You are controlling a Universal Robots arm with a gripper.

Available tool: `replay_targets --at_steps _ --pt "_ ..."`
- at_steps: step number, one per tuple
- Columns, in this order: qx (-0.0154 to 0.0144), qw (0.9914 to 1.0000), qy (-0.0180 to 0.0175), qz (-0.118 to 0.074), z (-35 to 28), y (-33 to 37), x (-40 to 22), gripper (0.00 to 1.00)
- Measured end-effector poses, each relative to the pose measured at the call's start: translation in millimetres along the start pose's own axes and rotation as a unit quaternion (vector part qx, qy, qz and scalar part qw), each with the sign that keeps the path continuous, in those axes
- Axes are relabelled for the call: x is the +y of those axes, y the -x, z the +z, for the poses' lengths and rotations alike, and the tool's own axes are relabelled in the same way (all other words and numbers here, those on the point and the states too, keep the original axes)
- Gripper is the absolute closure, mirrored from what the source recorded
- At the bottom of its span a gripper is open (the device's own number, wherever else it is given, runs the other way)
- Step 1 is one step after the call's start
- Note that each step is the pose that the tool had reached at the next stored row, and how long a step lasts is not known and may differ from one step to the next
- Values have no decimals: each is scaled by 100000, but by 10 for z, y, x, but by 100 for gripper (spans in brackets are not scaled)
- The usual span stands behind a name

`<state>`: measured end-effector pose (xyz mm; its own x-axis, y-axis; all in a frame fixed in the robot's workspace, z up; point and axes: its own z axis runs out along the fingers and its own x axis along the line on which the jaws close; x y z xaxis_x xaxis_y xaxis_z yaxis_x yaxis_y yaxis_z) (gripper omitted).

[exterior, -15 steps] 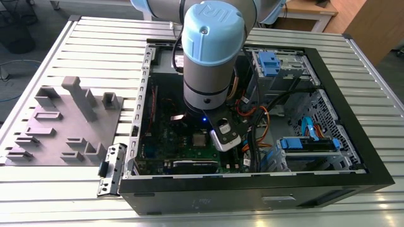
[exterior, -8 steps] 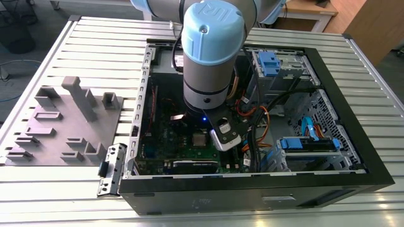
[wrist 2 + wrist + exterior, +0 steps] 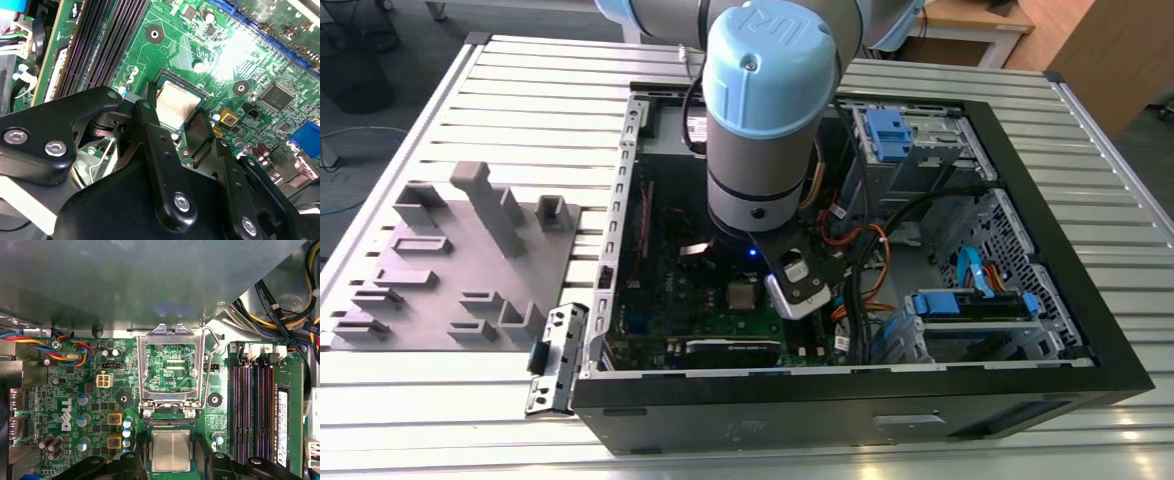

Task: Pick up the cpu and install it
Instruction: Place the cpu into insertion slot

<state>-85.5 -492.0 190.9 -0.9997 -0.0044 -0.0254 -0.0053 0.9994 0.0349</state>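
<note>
The cpu (image 3: 171,451), silver face up, is flat and square at the socket recess of the green motherboard (image 3: 75,390), just beside the hinge of the socket frame (image 3: 171,337). That frame is swung open with its window showing bare board, and its wire lever (image 3: 212,337) is unlatched. The gripper (image 3: 171,462) straddles the chip in both wrist views, 1 black arm to each side. We cannot tell whether it is pinching the chip's edges or has let go. We judge the carrying part of the job as good as done, since the chip is at the spot where it belongs. The frame is not yet closed over it and the lever is not yet hooked down. 4 memory slots (image 3: 247,410) run alongside the socket. In the exterior view the arm (image 3: 767,110) reaches down into the open computer case (image 3: 1014,390), its bulk leaving the chip in view. A grey fixture tray (image 3: 454,260) lies well apart at that view's left. We cannot make out whether the chip's underside is fully seated, and glare (image 3: 235,50) washes out part of the board in the second wrist view.
</note>
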Motion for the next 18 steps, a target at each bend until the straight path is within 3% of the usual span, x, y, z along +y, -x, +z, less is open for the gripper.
replay_targets --at_steps 18 --pt "14 100000 34 -51 26 -21 -1 53"
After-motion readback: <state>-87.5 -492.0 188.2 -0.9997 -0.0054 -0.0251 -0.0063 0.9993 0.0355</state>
